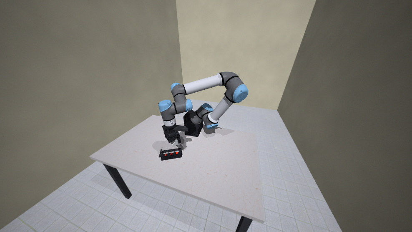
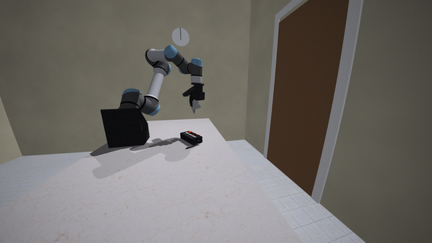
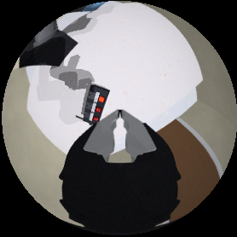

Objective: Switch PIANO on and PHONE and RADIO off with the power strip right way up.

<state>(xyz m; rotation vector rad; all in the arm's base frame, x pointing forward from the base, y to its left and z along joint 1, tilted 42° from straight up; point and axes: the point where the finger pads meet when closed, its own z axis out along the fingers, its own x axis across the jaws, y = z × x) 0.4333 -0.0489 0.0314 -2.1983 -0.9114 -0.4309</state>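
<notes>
One power strip lies switch-face up on the counter, near its edge, three red switches showing; labels too small to read | my tool hangs above the strip, not touching it | my fingers pinched together, gripping nothing

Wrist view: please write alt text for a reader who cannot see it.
The shut, empty gripper hangs above a pale table, its tips just right of a black power strip lying face up with three red switches. A brown door shows at lower right.
</notes>
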